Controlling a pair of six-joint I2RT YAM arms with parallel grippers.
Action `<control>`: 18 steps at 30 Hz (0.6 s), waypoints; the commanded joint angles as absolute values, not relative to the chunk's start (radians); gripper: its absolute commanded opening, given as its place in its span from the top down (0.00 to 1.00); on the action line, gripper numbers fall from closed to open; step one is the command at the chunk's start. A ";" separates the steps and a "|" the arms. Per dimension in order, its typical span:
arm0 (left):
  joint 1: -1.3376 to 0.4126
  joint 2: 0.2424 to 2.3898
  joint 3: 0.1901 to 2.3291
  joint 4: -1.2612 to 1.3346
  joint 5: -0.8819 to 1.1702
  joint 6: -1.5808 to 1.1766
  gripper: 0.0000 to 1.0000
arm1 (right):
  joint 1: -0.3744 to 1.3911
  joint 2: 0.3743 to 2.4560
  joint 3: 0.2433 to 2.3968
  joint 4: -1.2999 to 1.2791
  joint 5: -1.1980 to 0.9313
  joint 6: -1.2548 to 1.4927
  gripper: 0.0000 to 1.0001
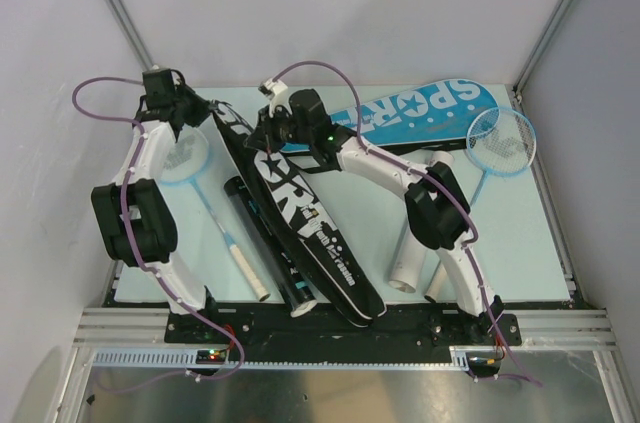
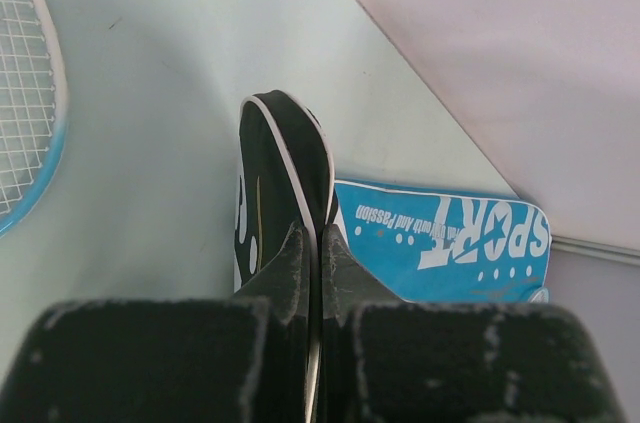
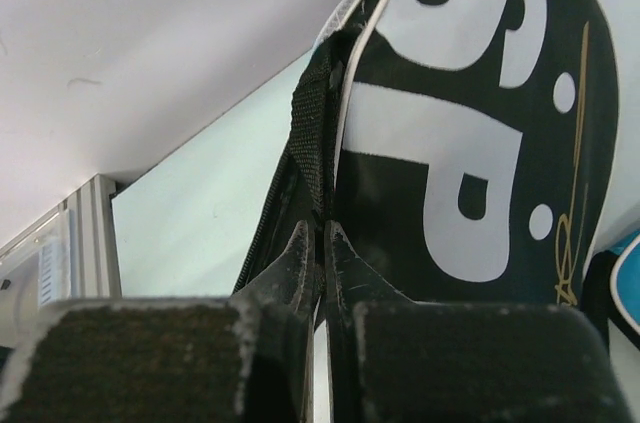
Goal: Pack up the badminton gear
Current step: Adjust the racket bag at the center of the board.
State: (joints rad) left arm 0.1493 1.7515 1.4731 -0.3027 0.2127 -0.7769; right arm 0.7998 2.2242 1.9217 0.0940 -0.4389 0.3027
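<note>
**benchwatcher:** Standing right by the rig. Where's the black SPORT cover (image 1: 300,213) sitting, as you see it?

**shuttle_dave:** It runs diagonally across the worktop (image 1: 520,243), with the wide end at the back left and the narrow end poking over the near edge. Both arms have hold of the wide end. The left claw (image 2: 315,231) is pinched shut on the white-piped rim. The right claw (image 3: 317,230) is clamped tight on a black strip along the edge. I think that strip is the zipper tape, but it's too close up to be sure.

**benchwatcher:** And the rest of the gear?

**shuttle_dave:** The blue SPORT cover (image 1: 420,113) lies flat along the back, print side up. The black tube (image 1: 262,238) lies right against the black cover's left side, with its white cap toward the near edge. The white tube (image 1: 415,253) is on the right, partly under the right arm. The right-hand racket (image 1: 502,140) has its light-blue head at the back right corner, just beside the blue cover's end, and its shaft passes under the right arm. The left-hand racket (image 1: 180,158) has its head tucked under the left arm, with the white grip pointing toward the near edge, near the black tube.
</note>
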 commanded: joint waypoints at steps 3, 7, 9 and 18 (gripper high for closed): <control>0.152 1.693 1.457 -0.278 0.200 -0.743 1.00 | 0.782 2.207 2.038 0.062 -0.359 0.218 1.00; 0.153 1.688 1.449 -0.278 0.183 -0.730 1.00 | 0.778 2.202 2.048 0.083 -0.355 0.231 1.00; 0.152 1.690 1.450 -0.279 0.187 -0.730 1.00 | 0.777 2.198 2.056 0.085 -0.341 0.225 1.00; 0.153 1.683 1.448 -0.278 0.254 -0.781 1.00 | 0.769 2.280 2.109 0.048 -0.247 0.167 1.00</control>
State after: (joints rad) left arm 0.1493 1.7405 1.4567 -0.2943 0.2173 -0.7612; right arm 0.7815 2.2337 2.0495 0.0391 -0.3164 0.2039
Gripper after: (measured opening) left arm 0.023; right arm 0.029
